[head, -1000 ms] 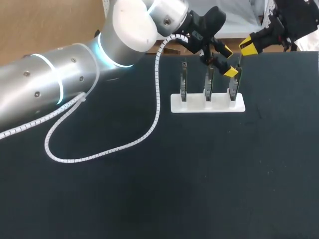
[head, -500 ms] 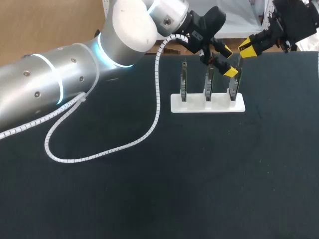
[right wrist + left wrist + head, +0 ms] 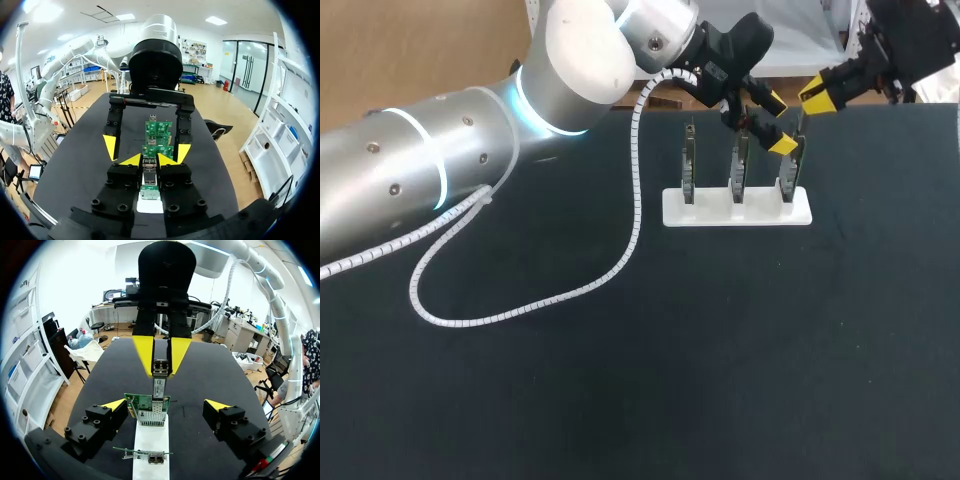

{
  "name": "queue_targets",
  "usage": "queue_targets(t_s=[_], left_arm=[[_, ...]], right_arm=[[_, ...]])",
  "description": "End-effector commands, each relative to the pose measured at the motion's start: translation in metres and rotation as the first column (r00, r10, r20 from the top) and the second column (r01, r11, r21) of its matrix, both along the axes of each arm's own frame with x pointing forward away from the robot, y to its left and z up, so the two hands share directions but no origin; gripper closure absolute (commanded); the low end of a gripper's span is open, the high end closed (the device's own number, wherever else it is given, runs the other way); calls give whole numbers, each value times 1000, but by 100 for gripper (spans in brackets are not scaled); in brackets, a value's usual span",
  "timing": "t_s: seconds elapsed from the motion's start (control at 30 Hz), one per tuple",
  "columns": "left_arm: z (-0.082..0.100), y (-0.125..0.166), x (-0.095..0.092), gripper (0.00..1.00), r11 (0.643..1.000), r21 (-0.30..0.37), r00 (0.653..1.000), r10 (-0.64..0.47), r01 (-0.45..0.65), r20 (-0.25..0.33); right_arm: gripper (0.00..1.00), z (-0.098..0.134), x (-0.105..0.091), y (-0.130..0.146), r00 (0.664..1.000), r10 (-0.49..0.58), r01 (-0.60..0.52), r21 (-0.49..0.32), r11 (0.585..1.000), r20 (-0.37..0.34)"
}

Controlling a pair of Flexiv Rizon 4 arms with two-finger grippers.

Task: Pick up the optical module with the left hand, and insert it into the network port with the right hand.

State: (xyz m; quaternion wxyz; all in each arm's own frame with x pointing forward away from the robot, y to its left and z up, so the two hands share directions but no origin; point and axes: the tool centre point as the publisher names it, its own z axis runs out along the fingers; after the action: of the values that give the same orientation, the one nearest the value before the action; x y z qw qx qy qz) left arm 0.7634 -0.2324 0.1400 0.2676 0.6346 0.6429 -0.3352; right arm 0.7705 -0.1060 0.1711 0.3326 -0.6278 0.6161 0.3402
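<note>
Clamping the optical module (image 3: 159, 372), right gripper (image 3: 816, 96) sits upper right of frame. Left gripper (image 3: 778, 122) fingers apart, green board (image 3: 147, 412) between them.

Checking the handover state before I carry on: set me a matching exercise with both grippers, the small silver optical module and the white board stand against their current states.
Column one: 1. left gripper; 2. right gripper; 3. small silver metal optical module; 4. flat white rectangular stand.
Column two: A. carries three upright circuit boards; B. open, a finger each side of a green circuit board; C. upright at that board's top edge; D. shut on the module.
Pairs: 1-B, 2-D, 3-C, 4-A.
</note>
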Motion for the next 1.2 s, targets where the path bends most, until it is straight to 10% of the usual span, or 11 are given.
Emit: queue_targets(t_s=[0.03,1.2], left_arm=[[0,-1,1,0,1000,3,1000,-2,2,-2],[0,-1,1,0,1000,3,1000,-2,2,-2]], right_arm=[[100,-1,7,1,1000,7,-7,3,1000,-7],[100,3,5,1,998,33,-32,14,999,-52]])
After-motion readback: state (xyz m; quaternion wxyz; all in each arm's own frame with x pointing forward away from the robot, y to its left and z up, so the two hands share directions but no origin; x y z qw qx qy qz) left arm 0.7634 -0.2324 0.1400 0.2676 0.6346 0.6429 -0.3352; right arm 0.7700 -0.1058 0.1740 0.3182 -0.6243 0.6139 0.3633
